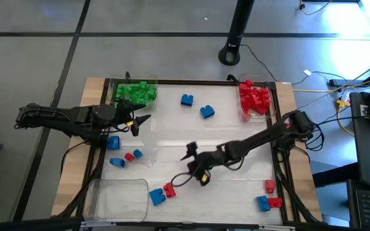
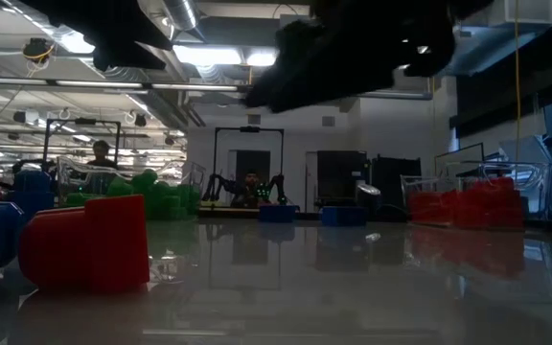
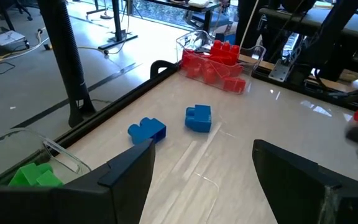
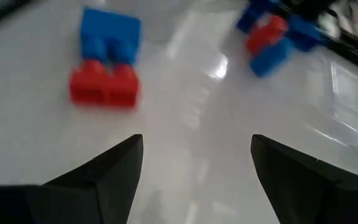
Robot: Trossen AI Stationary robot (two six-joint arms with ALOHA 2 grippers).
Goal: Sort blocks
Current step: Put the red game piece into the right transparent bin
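1. The left gripper (image 1: 140, 122) hangs over the desk (image 1: 236, 138) near its left edge, fingers spread wide and holding nothing.
2. Just behind it, at the far left corner, a clear tray (image 1: 133, 90) holds the green blocks (image 1: 137, 92).
3. Ahead of this gripper, two loose blue blocks (image 3: 146, 129) (image 3: 198, 118) lie apart on the bare desk, and beyond them a second tray (image 3: 219, 59) at the far right corner holds the red blocks (image 3: 219, 55).
4. Close beside the left gripper, toward the near edge, lie a blue block (image 1: 113, 142) and a small cluster of blue and red ones (image 1: 127, 157).
5. The right gripper (image 1: 196, 163) reaches to the desk's middle, fingers wide apart and empty above the surface.
6. Ahead of it a blue block (image 4: 110, 34) (image 1: 162, 192) touches a red one (image 4: 103, 84), the pair lying together on the desk; in the high view they sit just toward the near edge from the gripper.
7. An empty clear tray (image 1: 117, 196) stands at the near left corner, beside that pair.
8. Well to the right gripper's other side, near the right edge, lie a red block (image 1: 270, 186) and a blue-and-red pair (image 1: 268, 203).
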